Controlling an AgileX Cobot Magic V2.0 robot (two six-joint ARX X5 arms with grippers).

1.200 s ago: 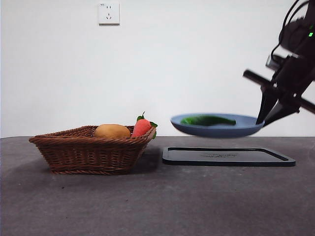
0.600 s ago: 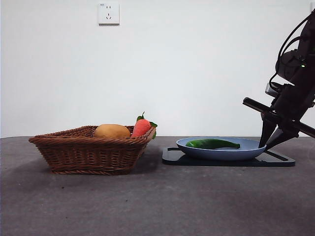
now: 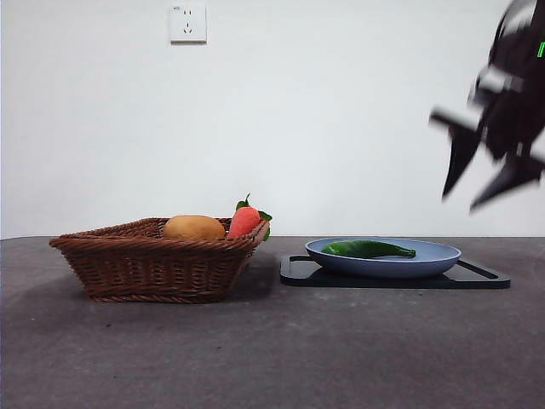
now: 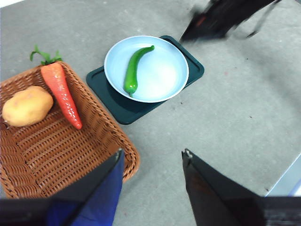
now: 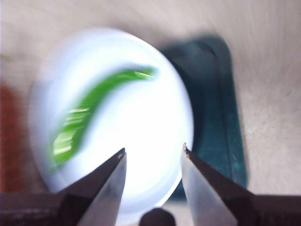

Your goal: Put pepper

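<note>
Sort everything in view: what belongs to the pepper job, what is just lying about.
Job: pepper, blue plate it lies in, black tray under the plate, right hand raised above.
Lying about: basket, potato, carrot, wall socket.

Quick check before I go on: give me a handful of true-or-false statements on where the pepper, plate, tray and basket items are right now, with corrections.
1. The pepper lies on the blue plate. True.
2. The plate sits inside the wicker basket. False: it rests on the black tray, beside the basket.
3. The right gripper is clamped on the plate's rim. False: it is open and raised clear above the plate.
4. The carrot and the potato are in the basket. True.
5. The left gripper holds the carrot. False: it is open and holds nothing, above the table near the basket's edge.
</note>
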